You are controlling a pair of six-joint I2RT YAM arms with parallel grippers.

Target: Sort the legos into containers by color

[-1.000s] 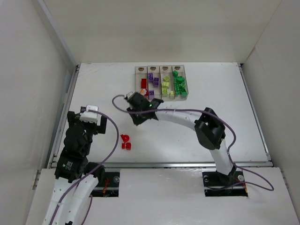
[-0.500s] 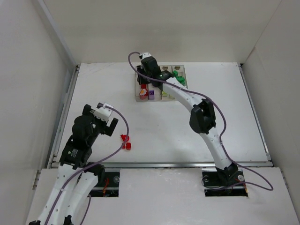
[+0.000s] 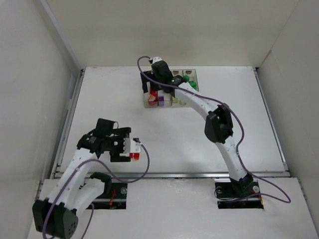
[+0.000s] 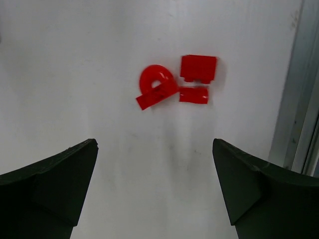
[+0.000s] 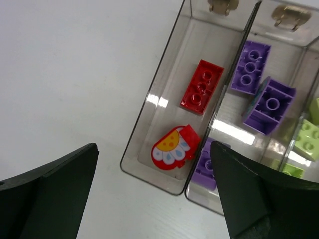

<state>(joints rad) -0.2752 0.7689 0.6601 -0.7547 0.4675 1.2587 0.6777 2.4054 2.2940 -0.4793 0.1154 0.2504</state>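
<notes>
Sorting looks nearly done as the right gripper [image 5: 153,149] hangs spread and empty over the red bin [image 5: 167,119], most legos [image 5: 251,63] binned by color, while three red pieces [image 4: 157,87] lie loose on the table [image 4: 75,74] below the left gripper [image 4: 153,149], likewise spread and empty.

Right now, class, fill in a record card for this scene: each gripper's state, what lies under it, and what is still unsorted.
Left gripper: open, over the table
Under it: three loose red legos close together: arch, block, flat piece
Right gripper: open, over the leftmost bin
In that bin: long red brick, red printed piece
Next bin: purple legos
Unsorted: the three red legos on the table
</notes>
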